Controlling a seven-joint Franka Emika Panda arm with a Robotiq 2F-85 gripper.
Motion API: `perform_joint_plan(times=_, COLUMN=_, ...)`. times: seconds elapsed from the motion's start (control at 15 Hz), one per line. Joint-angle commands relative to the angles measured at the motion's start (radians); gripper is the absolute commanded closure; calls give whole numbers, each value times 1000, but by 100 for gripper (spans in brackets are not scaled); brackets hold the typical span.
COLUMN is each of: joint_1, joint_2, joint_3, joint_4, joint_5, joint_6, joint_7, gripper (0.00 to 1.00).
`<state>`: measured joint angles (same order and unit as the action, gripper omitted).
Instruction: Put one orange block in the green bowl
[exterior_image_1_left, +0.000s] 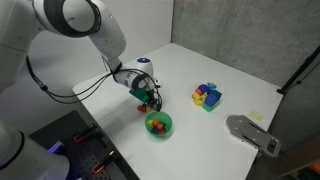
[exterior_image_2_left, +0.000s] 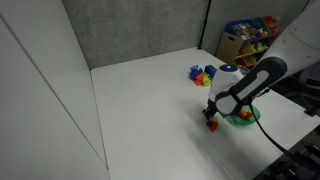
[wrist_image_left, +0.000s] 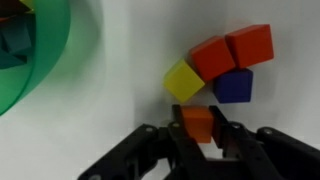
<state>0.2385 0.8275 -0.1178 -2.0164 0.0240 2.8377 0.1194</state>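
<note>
Pinching the orange block (wrist_image_left: 198, 120) between its two black fingers (wrist_image_left: 222, 140), the gripper (wrist_image_left: 199, 132) sits at the bottom of the wrist view. It is closed narrow on the little cube, with one finger on each side. I cannot tell if the cube rests on the white table (wrist_image_left: 110, 110) or hangs just over it. Just past it lies a small bunch of other cubes, packed close together. A yellow block (wrist_image_left: 184, 80) is nearest, a dark blue block (wrist_image_left: 232, 87) is beside it, and two red-orange blocks (wrist_image_left: 212, 57) are behind them. Off to the side, apart from the bunch, curves the rim of the green bowl (wrist_image_left: 35, 70). Something dark lies inside it, too blurred to name. In both exterior views the arm reaches down low over the table, and the bowl stands near the gripper but not touching it. In an exterior view a few bright bits show inside the bowl (exterior_image_1_left: 159, 134). Farther back on the table stands a loose pile (exterior_image_1_left: 212, 101) of blue, yellow and purple pieces. A flat grey thing (exterior_image_1_left: 250, 133) lies near the table's edge. Far behind, in an exterior view, a shelf (exterior_image_2_left: 250, 35) holds colourful things.
</note>
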Motion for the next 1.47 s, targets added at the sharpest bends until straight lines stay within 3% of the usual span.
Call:
perform_joint_plan(times=0.0, joint_1=6, joint_2=-75, joint_3=-22, joint_4=-31, joint_5=-35, joint_6=-24, joint_7=31, gripper=89)
perform_joint_plan(times=0.53, joint_1=-50, joint_2=-278, joint_3=-63, joint_4=-98, joint_5=-78, joint_6=-206, joint_7=28, gripper=89)
perform_joint_plan(times=1.0, joint_1=-148, joint_2=-438, joint_3=-80, joint_4=-216, joint_5=-134, joint_6=-300, joint_7=30, gripper=89)
perform_joint_plan(times=1.07, joint_1=-162, joint_2=-451, joint_3=-82, joint_4=-227, joint_5=-141, joint_6=-307, joint_7=30, gripper=45)
perform_joint_plan(times=1.2, joint_1=-185, joint_2=-472, joint_3=-82, joint_4=-242, joint_5=-151, joint_6=-322, joint_7=29, gripper=38)
perform_joint_plan(times=1.4, joint_1=-209, joint_2=-510, joint_3=-75, joint_4=-259, joint_5=-152, joint_6=-342, joint_7=23, gripper=13)
